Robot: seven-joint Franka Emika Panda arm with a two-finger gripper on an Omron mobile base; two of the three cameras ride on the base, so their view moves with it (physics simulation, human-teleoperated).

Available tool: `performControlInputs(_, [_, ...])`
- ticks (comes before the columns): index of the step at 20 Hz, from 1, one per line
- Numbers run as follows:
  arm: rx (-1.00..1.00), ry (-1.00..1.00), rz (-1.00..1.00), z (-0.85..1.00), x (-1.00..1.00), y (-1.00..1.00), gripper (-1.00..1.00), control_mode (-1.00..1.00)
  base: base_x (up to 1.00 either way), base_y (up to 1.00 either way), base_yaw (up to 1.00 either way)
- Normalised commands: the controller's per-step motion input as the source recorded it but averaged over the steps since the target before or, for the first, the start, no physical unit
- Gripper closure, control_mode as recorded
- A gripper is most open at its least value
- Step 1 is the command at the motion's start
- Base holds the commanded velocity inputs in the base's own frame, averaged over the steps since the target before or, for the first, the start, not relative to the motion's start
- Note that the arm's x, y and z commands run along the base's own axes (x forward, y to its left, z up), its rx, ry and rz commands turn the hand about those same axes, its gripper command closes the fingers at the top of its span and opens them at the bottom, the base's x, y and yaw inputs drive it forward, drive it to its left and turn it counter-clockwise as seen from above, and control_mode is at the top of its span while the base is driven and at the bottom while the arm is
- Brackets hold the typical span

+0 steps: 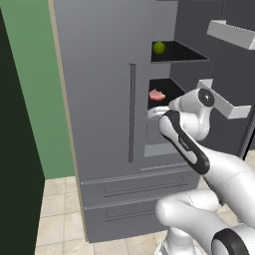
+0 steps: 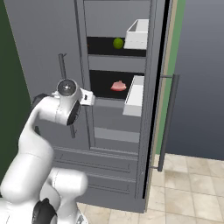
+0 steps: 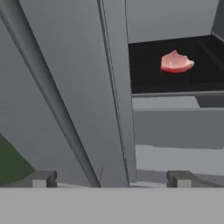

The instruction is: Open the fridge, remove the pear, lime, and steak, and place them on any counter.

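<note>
The grey fridge (image 1: 99, 99) has its left door shut and its right door (image 2: 197, 78) swung wide open. On the upper dark shelf rests the yellow-green lime (image 1: 159, 48) (image 2: 118, 43). One shelf below lies the pink steak (image 1: 157, 95) (image 2: 118, 85) (image 3: 176, 61). The pear and the counter are out of view. My gripper (image 3: 111, 179) is open and holds nothing. It hovers just in front of the steak's shelf edge, low and to the left of the steak, close to the shut door's inner edge (image 3: 116, 87). The hand (image 1: 158, 111) (image 2: 87, 97) points into the fridge.
White door bins (image 2: 134, 94) (image 2: 138, 33) hang on the open door's inner side, close to the right of the shelves. The shut door's long bar handle (image 1: 132, 112) (image 3: 48, 96) runs left of my hand. Two drawers (image 1: 129, 199) sit below. Tiled floor (image 2: 188, 192) spreads underneath.
</note>
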Motion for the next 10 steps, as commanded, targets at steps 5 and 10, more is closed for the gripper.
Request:
performControlInputs(5, [0.00,0.14,0.00,0.10,0.08,0.34,-1.00,-1.00,0.00,0.00,0.00])
performControlInputs(10, [0.00,0.05,0.00,0.03,0.05,0.39,-1.00,-1.00,0.00,0.00,0.00])
